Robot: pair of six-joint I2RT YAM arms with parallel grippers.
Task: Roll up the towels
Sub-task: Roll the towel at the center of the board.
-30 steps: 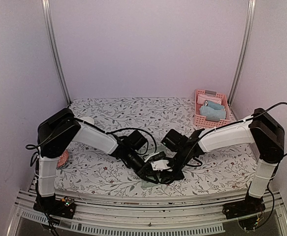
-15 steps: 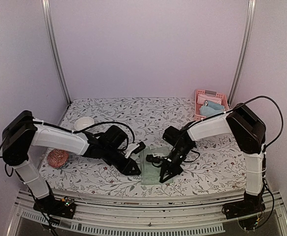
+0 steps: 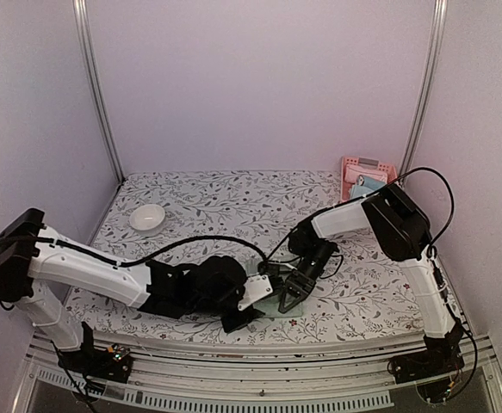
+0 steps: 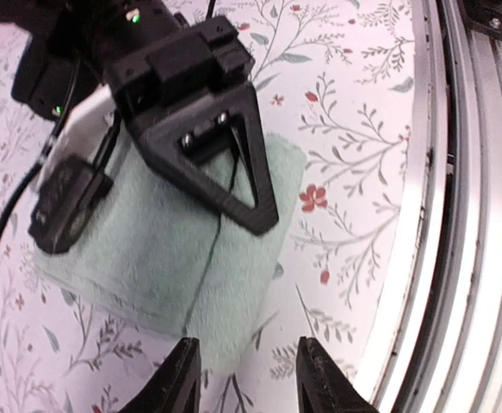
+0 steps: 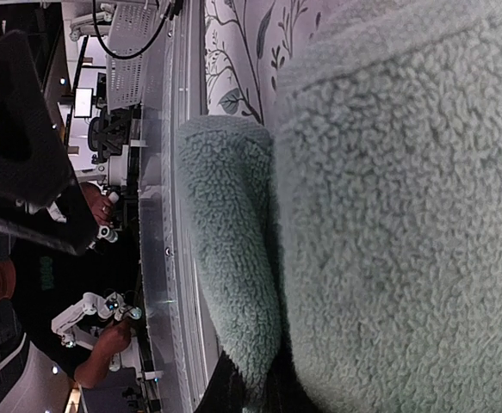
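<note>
The sage-green towel (image 4: 160, 258) lies flat near the table's front edge, seen in the top view (image 3: 270, 307) between the two arms. My right gripper (image 3: 287, 298) rests on it from the far side. In the right wrist view its fingers (image 5: 233, 391) pinch a raised fold of the green terry (image 5: 233, 284), so that gripper (image 5: 259, 391) is shut on the towel. My left gripper (image 4: 246, 383) hovers open just off the towel's near corner, with the corner's tip seen between its fingertips. The light blue towel (image 3: 359, 190) lies in the pink basket (image 3: 367, 165).
A white bowl (image 3: 147, 216) stands at the back left. The pink basket sits at the back right, partly behind the right arm. The metal rail (image 4: 461, 215) of the table's front edge runs close beside the left gripper.
The left arm has risen a little at the towel's near corner, and its jaws have opened wider. The right gripper stays shut on the towel, while its arm has leaned further over the table.
</note>
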